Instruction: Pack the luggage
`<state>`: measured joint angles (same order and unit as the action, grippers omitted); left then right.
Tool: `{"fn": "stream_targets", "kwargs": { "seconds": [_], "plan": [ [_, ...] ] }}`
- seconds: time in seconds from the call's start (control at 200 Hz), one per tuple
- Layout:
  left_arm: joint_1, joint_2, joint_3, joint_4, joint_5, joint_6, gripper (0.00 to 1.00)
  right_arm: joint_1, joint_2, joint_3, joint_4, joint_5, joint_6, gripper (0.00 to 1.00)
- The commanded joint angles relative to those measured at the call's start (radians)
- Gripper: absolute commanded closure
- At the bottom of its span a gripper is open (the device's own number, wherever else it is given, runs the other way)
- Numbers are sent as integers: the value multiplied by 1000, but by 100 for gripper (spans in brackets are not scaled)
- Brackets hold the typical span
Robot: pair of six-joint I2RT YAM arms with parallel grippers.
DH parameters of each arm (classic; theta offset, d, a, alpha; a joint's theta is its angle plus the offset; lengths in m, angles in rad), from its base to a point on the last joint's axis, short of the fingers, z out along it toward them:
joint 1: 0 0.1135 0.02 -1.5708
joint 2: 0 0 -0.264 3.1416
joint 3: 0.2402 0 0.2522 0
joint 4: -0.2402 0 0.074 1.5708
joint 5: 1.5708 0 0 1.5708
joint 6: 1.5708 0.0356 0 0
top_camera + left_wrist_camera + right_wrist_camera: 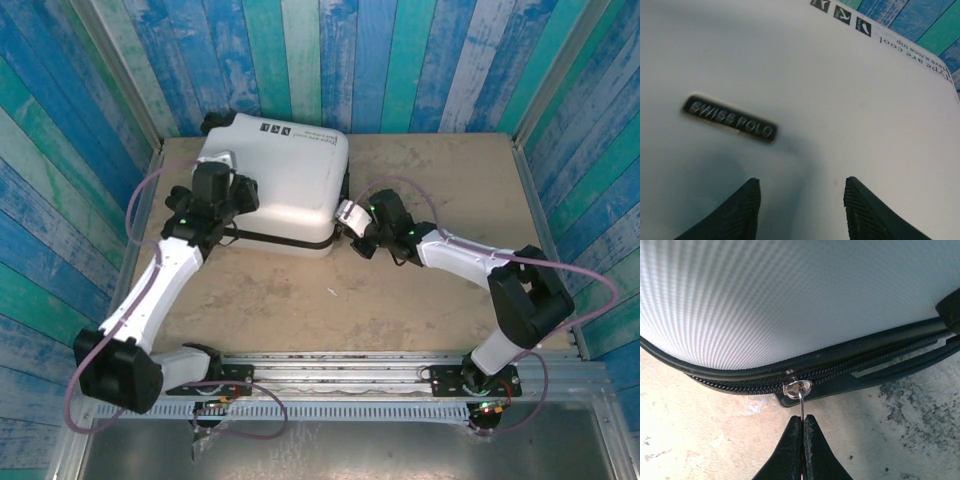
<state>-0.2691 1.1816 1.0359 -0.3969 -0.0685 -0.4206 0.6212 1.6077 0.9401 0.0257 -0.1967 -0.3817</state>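
Bolted at the desk's near edge, the left arm and right arm reach toward a closed white suitcase lying flat on the desk, toward its far left corner. On the side of the suitcase facing the desk's right edge, the right fingers are clenched on the thin metal zipper pull. The pull hangs from the slider of the black zipper that runs round the shell. The left fingers are poised over the lid, parted and grasping nothing, just short of a dark badge reading "SWISS POLO". Farther back, small black label marks sit near the lid's far edge. Blue and green planks wall the desk behind.
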Motion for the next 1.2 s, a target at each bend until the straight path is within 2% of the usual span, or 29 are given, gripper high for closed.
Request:
{"fn": "stream_targets", "kwargs": {
  "seconds": [0.0, 0.245, 0.531, 1.197],
  "plan": [
    [7, -80, 6, -80, 38, 6, 48, -14, -43, -26, 125, -27, 116, 100],
    [-3, -24, 76, -43, 145, 11, 45, -5, 17, -13, 146, 10, 199, 100],
    [-103, 62, 107, -56, 81, 53, 44, 0, 29, 4, 147, 57, 225, 100],
    [-104, 127, 92, -76, 53, 38, 44, -15, 119, 82, 119, 71, 436, 100]
  ]
}}
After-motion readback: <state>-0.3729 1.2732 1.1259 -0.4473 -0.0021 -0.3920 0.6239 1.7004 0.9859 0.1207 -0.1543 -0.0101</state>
